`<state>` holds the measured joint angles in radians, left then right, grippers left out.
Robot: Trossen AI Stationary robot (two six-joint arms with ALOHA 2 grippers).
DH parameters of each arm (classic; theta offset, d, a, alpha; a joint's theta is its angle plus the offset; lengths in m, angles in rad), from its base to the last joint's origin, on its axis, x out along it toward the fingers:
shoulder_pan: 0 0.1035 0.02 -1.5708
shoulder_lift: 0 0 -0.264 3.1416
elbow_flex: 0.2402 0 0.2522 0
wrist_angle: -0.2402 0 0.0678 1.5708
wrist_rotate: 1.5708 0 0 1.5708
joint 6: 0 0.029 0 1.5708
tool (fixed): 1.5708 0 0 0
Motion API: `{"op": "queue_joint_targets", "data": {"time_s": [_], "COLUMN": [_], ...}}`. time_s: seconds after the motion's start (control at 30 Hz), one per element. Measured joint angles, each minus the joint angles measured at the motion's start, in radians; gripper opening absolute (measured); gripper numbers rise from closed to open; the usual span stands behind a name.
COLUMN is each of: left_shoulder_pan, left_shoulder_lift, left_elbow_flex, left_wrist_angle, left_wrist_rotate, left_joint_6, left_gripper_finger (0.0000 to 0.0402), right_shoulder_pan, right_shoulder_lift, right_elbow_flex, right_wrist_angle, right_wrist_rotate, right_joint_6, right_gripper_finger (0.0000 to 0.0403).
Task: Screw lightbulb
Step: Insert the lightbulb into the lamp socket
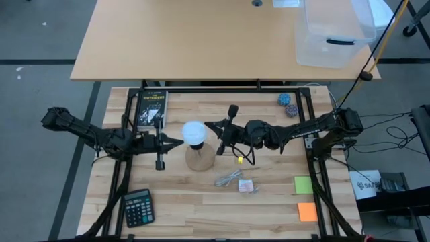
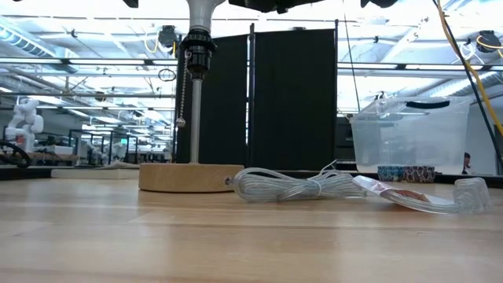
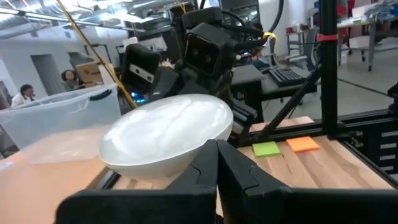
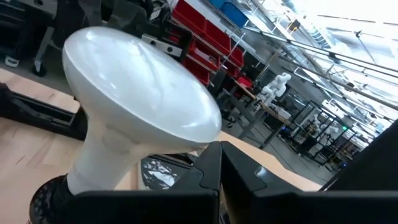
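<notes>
The white lightbulb [image 1: 194, 133] sits by its narrow end in the black socket [image 4: 46, 194] on top of the lamp stand. The stand's round wooden base [image 2: 191, 177] rests on the table. The bulb's dome also shows in the left wrist view [image 3: 168, 134] and the right wrist view [image 4: 137, 81]. My left gripper [image 1: 179, 142] is shut, level, with its tips at the dome's left side. My right gripper [image 1: 209, 126] is shut, level, with its tips at the dome's right side. In the low view only the bulb's neck [image 2: 201, 9] shows, above the socket. My left gripper comes level from the table's left, and its shut fingertips [image 3: 216, 149] stand at the dome's lower flank [image 3: 186, 158]; I cannot tell whether they touch it. My right gripper comes level from the table's right, and its shut fingertips [image 4: 217, 152] stand just under the dome's rim [image 4: 196, 138]; I cannot tell whether they touch it.
A coiled clear cord [image 1: 230, 178] and a crumpled plastic wrapper [image 1: 247, 186] lie in front of the stand. A calculator [image 1: 138, 207] lies near left, a book [image 1: 152, 107] far left, and green [image 1: 303, 185] and orange [image 1: 307, 212] notes near right. A pull chain [image 2: 182, 94] hangs from the socket.
</notes>
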<state>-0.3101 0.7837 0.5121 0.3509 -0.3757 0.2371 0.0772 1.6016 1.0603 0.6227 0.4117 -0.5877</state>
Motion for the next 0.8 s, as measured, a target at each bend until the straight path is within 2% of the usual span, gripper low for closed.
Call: {"op": "queue_joint_targets", "data": {"time_s": [0.6,0.8], "left_shoulder_pan": [0.076,0.115], "left_shoulder_lift": [0.000,0.000], "left_elbow_flex": [0.000,0.000], "left_wrist_angle": [-0.098,-0.122], "left_wrist_rotate": [-0.029,-0.053], "left_joint_6": [-0.052,-0.073], "left_gripper_finger": [0.0000,0.0000], "right_shoulder_pan": [0.043,0.075], "right_shoulder_lift": [-0.002,0.000], "right_elbow_flex": [0.000,0.000], "right_wrist_angle": [-0.031,-0.053], "right_wrist_rotate": [-0.006,-0.047], "right_joint_6": [0.030,0.030], "right_gripper_finger": [0.0000,0.0000]}}
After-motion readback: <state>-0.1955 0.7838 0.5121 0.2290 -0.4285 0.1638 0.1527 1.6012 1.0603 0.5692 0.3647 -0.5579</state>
